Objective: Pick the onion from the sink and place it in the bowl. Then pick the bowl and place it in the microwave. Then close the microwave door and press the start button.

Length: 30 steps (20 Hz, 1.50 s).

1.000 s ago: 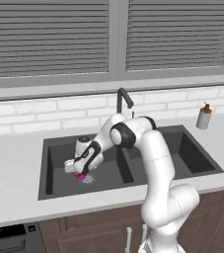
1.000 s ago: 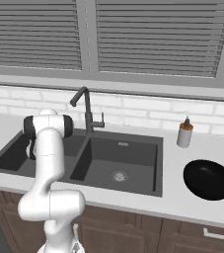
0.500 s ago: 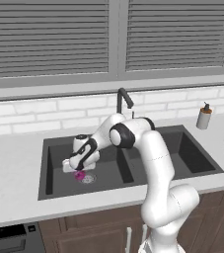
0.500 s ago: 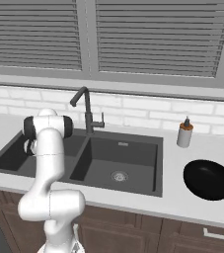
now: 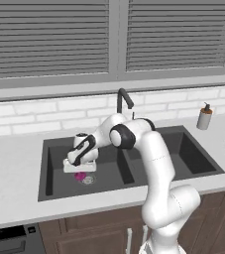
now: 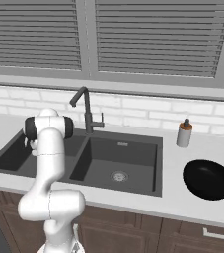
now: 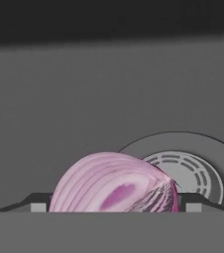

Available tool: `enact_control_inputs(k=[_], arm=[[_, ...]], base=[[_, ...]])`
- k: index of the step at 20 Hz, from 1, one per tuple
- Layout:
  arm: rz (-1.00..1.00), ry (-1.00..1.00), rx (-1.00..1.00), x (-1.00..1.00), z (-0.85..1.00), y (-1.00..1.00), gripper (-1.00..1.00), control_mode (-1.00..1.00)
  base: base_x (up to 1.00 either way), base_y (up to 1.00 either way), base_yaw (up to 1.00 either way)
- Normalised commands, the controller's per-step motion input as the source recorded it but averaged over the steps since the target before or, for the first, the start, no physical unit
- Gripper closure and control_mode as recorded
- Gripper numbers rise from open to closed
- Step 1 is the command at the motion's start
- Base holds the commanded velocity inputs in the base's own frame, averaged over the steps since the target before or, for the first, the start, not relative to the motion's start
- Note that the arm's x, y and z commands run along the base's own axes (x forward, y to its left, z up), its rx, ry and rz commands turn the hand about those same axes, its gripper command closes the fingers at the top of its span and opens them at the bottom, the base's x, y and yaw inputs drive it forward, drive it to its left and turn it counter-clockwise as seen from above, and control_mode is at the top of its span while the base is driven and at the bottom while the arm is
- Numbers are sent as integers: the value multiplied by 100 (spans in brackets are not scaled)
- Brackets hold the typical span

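The onion (image 7: 114, 183) is pink with fine magenta stripes and a deeper magenta patch. The sink (image 5: 183, 154) is dark charcoal, its drain (image 7: 192, 173) pale grey and slotted. The bowl (image 6: 208, 179) is glossy black, the counter (image 5: 10, 163) light grey. The soap bottle (image 6: 184, 134) looks grey, perhaps brown-capped.
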Motion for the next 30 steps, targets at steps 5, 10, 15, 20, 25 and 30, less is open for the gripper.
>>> enact_control_inputs(k=[5,10,15,20,25,30], arm=[[-8,1,0,-62,-5,16,100,-100],[-16,-10,-4,-81,70,32,100,-100],[-6,-35,-1,-48,100,1,100,-100],[-3,-32,0,-46,100,-2,100,-100],[-2,-21,0,-45,100,-13,100,-100],[-8,-11,0,-48,100,-49,100,-100]], base=[[0,0,0],[0,0,0],[0,0,0],[0,0,0],[0,0,0],[0,0,0]])
